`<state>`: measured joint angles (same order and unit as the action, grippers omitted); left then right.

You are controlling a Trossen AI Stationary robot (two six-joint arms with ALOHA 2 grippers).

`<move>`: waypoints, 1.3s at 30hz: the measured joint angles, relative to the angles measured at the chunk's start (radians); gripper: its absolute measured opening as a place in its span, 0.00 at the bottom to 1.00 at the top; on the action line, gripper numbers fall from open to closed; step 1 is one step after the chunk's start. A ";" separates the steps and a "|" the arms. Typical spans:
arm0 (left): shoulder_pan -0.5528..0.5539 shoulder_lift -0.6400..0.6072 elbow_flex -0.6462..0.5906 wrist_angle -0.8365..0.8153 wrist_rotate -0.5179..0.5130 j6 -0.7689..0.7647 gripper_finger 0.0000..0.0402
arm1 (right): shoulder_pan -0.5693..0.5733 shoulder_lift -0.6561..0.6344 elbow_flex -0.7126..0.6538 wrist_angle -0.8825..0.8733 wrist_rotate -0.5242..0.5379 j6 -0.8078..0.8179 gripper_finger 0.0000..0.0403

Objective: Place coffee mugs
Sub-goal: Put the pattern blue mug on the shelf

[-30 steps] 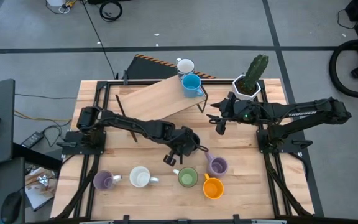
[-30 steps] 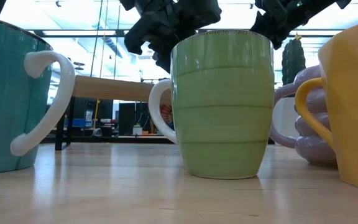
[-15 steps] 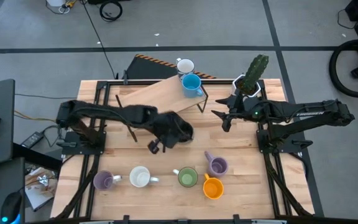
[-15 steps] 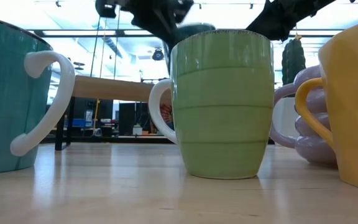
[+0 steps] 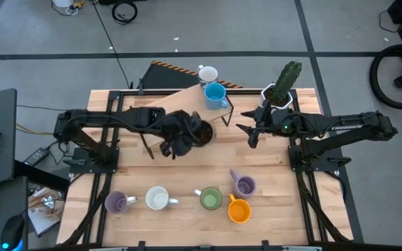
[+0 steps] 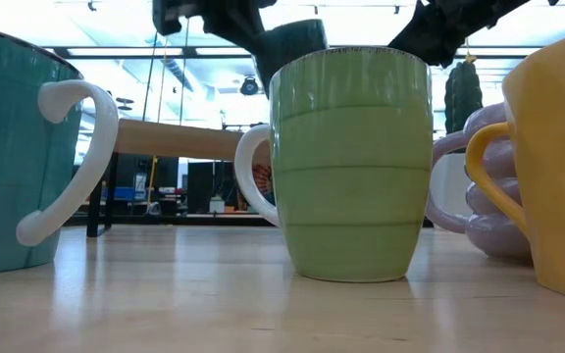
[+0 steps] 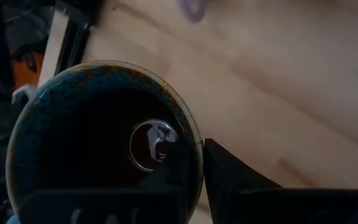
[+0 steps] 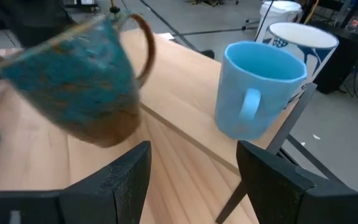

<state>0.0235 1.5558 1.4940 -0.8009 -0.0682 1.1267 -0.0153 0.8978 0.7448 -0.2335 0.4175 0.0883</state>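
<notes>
My left gripper (image 5: 190, 137) is shut on a teal mug with brown speckles (image 5: 202, 132) and a brown base, which hangs in the air by the near edge of the raised wooden board (image 5: 173, 111). In the right wrist view the same mug (image 8: 82, 87) is tilted. A blue mug (image 5: 215, 94) and a white mug (image 5: 208, 73) stand on the board's far right end. Along the near side of the table stand a purple mug (image 5: 116, 202), a white mug (image 5: 157, 199), a green mug (image 5: 210, 198), a purple mug (image 5: 243, 185) and an orange mug (image 5: 238, 210). My right gripper (image 8: 191, 180) waits open to the right of the board. My left gripper holds the teal mug by its rim wall (image 7: 194, 146), one finger (image 7: 235, 180) outside the wall and the other inside the mug. The fingers come from above, slanting down. The mug is lifted clear of the table and tilted, its handle (image 8: 145, 46) on the far side.
A white hexagonal pot with a cactus (image 5: 281, 90) stands at the far right behind my right arm. The board rests on dark metal legs (image 5: 227, 115). In the low view the green mug (image 6: 351, 162) and its neighbours fill the foreground.
My left gripper has risen and drawn back from beside the right-hand purple mug toward the raised board and the far edge, rolling its wrist as it went. The teal mug has gone up with it, clear of the table, and now sits tilted.
</notes>
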 joint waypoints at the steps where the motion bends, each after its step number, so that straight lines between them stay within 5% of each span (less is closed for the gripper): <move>1: 0.015 0.000 0.000 0.003 -0.002 0.009 0.08 | 0.000 0.000 0.000 0.000 0.000 0.004 0.60; 15: 0.266 0.000 0.000 -0.014 0.121 0.006 0.08 | 0.000 0.000 0.000 0.022 0.000 0.002 0.60; 39: 0.504 -0.031 0.001 -0.019 0.183 0.064 0.08 | 0.000 0.001 0.000 0.063 0.000 -0.008 0.60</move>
<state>0.5271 1.5251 1.4952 -0.8197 0.1146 1.1908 -0.0154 0.8986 0.7448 -0.1705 0.4171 0.0806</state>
